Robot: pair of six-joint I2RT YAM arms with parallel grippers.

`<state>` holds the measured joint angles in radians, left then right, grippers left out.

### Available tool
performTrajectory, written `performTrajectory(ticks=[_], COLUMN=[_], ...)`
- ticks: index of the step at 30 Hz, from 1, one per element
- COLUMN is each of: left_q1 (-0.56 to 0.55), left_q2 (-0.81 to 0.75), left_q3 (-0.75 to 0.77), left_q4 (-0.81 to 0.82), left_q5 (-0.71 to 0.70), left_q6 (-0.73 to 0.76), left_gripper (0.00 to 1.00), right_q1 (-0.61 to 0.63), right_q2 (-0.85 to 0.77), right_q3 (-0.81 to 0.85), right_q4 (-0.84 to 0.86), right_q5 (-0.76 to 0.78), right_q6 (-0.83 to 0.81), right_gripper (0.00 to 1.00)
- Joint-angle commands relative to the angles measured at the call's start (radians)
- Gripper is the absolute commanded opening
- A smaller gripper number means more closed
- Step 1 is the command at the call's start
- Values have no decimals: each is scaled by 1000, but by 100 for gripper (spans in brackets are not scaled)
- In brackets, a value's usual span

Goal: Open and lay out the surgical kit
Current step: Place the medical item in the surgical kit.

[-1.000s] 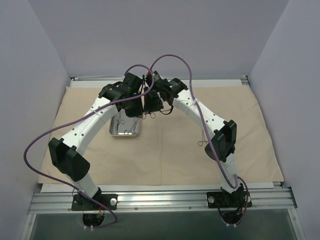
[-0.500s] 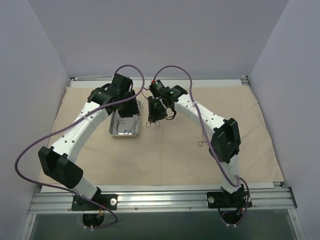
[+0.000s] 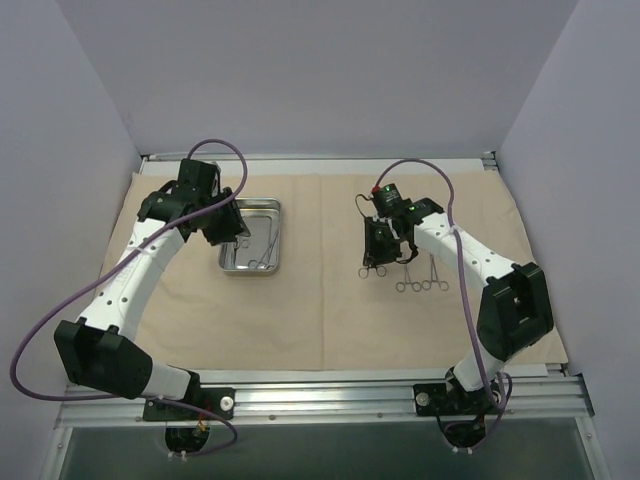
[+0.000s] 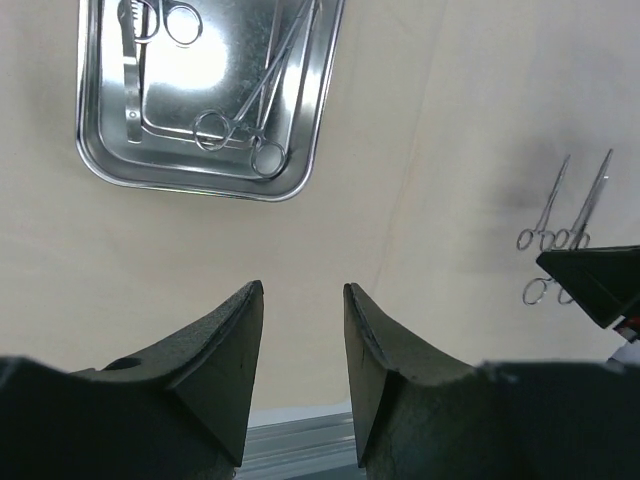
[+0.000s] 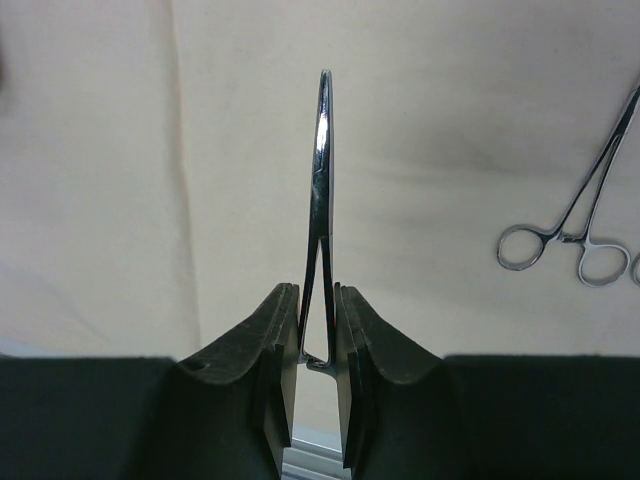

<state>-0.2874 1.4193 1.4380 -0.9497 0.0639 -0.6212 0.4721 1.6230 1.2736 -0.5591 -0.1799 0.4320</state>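
Observation:
The beige cloth wrap [image 3: 330, 300] lies spread flat over the table. The steel tray [image 3: 232, 268] sits on it at the back left and holds several forceps [image 4: 240, 125]. My left gripper [image 3: 228, 228] hovers over the tray's left edge, and in the left wrist view [image 4: 302, 295] it is open and empty. My right gripper [image 3: 380, 250] is shut on one pair of forceps [image 5: 322, 190], seen flat with its tip pointing away, held above the cloth. Two more forceps [image 3: 422, 278] lie side by side on the cloth just right of it.
Grey walls enclose the table on three sides. A metal rail [image 3: 320, 385] runs along the near edge by the arm bases. Purple cables [image 3: 45, 300] loop off both arms. The laid-out forceps also show in the left wrist view [image 4: 565, 205].
My right gripper has carried the forceps from beside the tray to the right, next to the two laid-out forceps. My left arm has swung left, away from the middle.

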Motion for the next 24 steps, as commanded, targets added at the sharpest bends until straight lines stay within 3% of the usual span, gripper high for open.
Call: performTrajectory(ticks=[1,10,24], left_q1=[8,10,19], left_q2=[-11,13,44], left_q3=[5,19,33], left_q4=[62,63,55], left_q5=[71,91,97], left_q6=[21,26,26], left_gripper=[47,47,46], right_q1=[5,-32,-118], right_q2=[-37,29,100], right_q3=[-74,-166,-180], right_q4=[68,175,206], right_q5=[2,31,10], right_q6=[-50,-79,-148], right_gripper=[0,0,0])
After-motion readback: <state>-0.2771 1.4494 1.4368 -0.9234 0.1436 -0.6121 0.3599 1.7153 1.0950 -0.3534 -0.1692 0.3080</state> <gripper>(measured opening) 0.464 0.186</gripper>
